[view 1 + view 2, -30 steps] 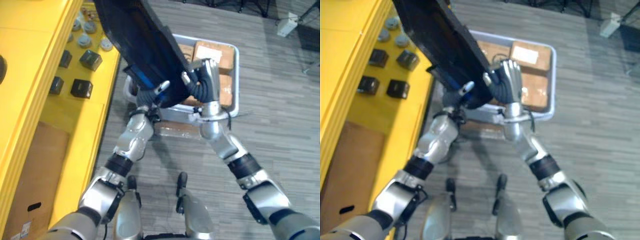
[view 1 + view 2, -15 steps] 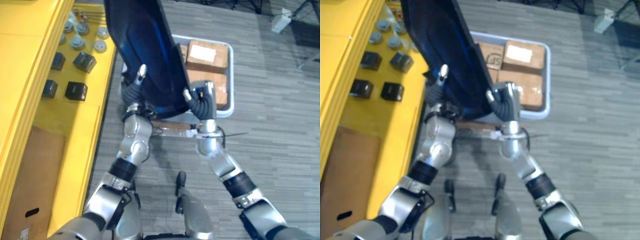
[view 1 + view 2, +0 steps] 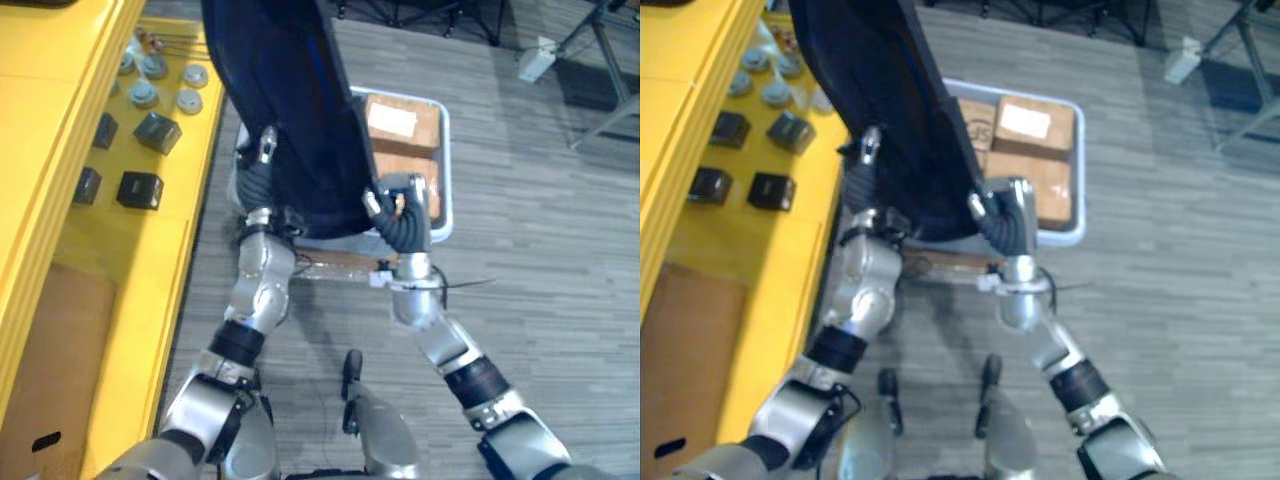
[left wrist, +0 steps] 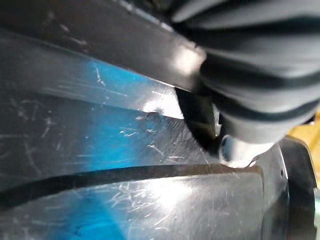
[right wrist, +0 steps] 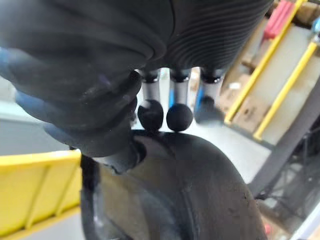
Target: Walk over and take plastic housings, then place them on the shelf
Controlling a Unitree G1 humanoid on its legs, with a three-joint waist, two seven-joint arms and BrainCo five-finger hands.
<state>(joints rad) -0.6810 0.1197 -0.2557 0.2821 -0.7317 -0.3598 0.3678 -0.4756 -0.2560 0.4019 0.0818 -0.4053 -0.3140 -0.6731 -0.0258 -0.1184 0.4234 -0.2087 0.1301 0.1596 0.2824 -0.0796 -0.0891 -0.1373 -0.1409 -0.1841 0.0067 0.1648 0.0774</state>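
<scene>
Grey plank floor fills the left eye view, with a yellow shelf [image 3: 60, 110] along the robot's left. On the shelf's level sit small dark boxes [image 3: 139, 189] and, farther off, round grey parts [image 3: 141, 95]. A large dark plastic housing [image 3: 300, 110] is held up off the floor between the two arms, standing on edge and leaning away from the robot, just beside the shelf's front. The left robot hand [image 3: 262, 165] lies against the housing's left edge. The right robot hand [image 3: 402, 215] is clamped on its lower right rim. Behind the housing stands a grey bin [image 3: 444, 160] holding cardboard boxes [image 3: 400, 120].

The right eye view gives the same layout, the housing covering the near left part of the bin.

From the left wrist view, the scratched, glossy dark face of the housing [image 4: 125, 150] sits directly against the left robot hand's ribbed cover [image 4: 260, 75]; whether that hand grips or only presses cannot be told.

From the right wrist view, dark fingertips [image 5: 179, 116] rest on the housing's rounded rim [image 5: 190, 190] while the thumb [image 5: 122, 155] reaches down its other side, so the right robot hand pinches the housing.
</scene>
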